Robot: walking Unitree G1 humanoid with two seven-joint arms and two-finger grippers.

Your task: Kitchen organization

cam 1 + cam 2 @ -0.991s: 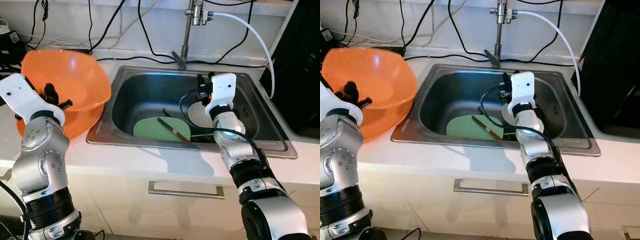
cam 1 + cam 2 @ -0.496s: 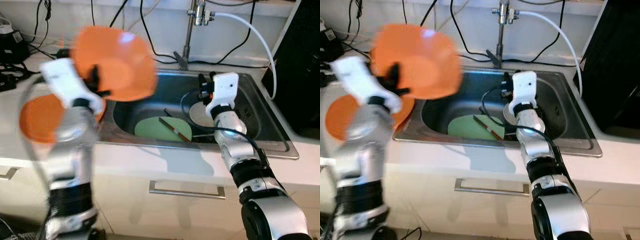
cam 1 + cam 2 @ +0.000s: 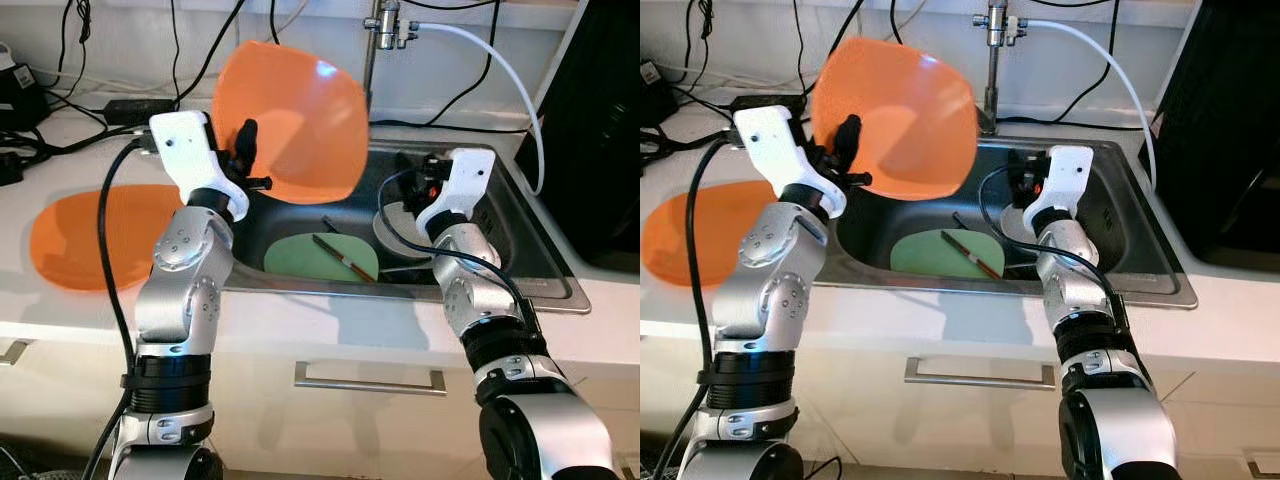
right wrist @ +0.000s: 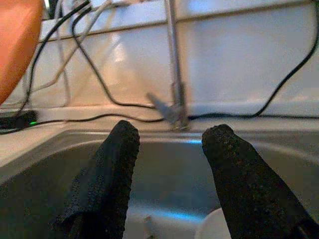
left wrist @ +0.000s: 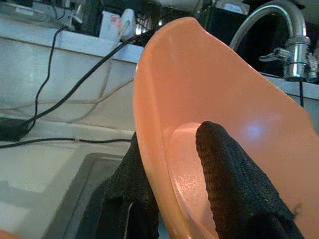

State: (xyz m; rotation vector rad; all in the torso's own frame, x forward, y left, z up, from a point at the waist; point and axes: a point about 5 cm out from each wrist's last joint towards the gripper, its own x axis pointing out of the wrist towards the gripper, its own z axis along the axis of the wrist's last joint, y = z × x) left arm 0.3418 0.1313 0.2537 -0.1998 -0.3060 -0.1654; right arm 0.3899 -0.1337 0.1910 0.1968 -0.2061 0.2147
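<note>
The orange bowl is up in the air over the left edge of the sink, tipped on its side. The left gripper pinches its rim, one finger inside and one outside. The right gripper hangs wide apart over the sink, holding nothing. A green plate with chopsticks lies in the sink.
</note>
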